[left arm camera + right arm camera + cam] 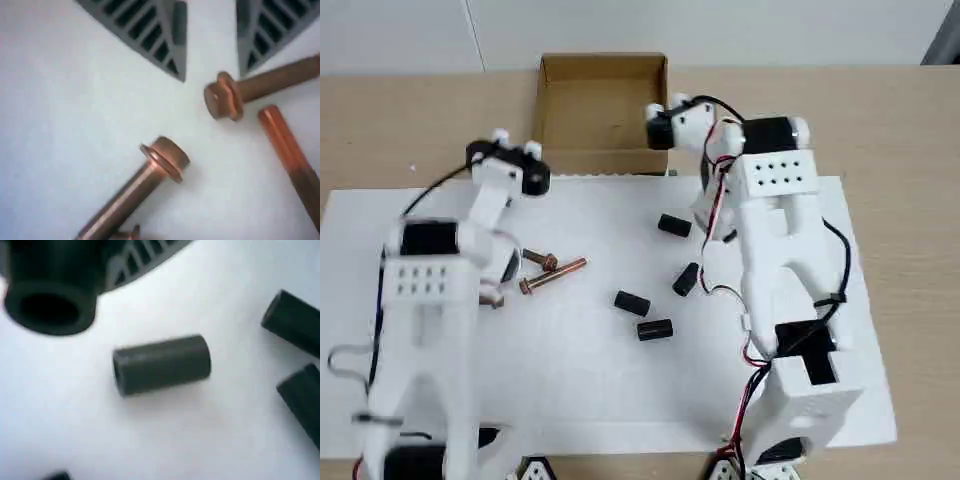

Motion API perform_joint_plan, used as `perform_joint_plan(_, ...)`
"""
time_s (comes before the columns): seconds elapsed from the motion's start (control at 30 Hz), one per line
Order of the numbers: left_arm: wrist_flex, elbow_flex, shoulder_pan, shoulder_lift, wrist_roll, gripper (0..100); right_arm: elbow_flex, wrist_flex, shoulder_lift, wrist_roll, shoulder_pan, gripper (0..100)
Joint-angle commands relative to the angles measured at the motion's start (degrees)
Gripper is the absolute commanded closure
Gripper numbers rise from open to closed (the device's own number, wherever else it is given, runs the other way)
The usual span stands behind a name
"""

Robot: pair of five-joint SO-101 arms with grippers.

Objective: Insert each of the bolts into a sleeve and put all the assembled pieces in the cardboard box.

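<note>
You have nothing assembled yet: the cardboard box (pixel 603 62), standing at the far edge of the white sheet (pixel 580 390), looks empty. Your left gripper (pixel 211 70) is released, with its ribbed grey fingers spread above the bolts (pixel 553 271) toward the sheet's left edge. These are copper-coloured, with smooth shanks and flanged hexagonal heads. Your right gripper (pixel 85 270) seems clenched on one sleeve (pixel 50 305) (a matte black tube, hollow). Four loose sleeves (pixel 655 329) lie around the sheet's middle, all without bolts.

bolt (pixel 125 197): shaft cut by edge | sleeve (pixel 302 395): cut by edge
</note>
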Motion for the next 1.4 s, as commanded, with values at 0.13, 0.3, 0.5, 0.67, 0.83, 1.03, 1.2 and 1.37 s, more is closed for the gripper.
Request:
perform_joint_plan(0.13,2.29,-21.76,-2.81,17.76,-2.73,99,2.55,0.84,-3.65,-3.34,4.7,99.4)
perform_joint_plan(0.3,3.43,-34.51,-7.38,29.71,-2.9,99,3.87,0.66,-3.65,-3.43,6.64,99.3)
perform_joint_plan(0.5,12.13,-50.33,-7.82,45.36,-7.82,99,3.87,0.66,-3.65,-3.43,7.25,99.3)
perform_joint_plan(0.67,14.95,-63.69,-7.82,57.58,-11.6,99,3.87,0.66,-3.56,-3.43,7.25,99.3)
perform_joint_plan(0.83,14.95,-70.81,-6.95,63.03,-14.15,99,3.87,0.66,-3.3,-3.43,7.25,99.3)
perform_joint_plan(1.03,14.95,-71.34,-4.84,63.3,-15.38,93,3.87,0.48,-3.12,-3.43,7.25,99.3)
perform_joint_plan(1.2,14.42,-71.25,-4.13,63.82,-15.47,92,3.87,0.4,-3.12,-3.43,7.08,99.3)
perform_joint_plan(1.37,11.69,-71.25,-4.13,63.82,-15.47,92,3.87,0.31,-3.12,-3.43,6.99,99.3)
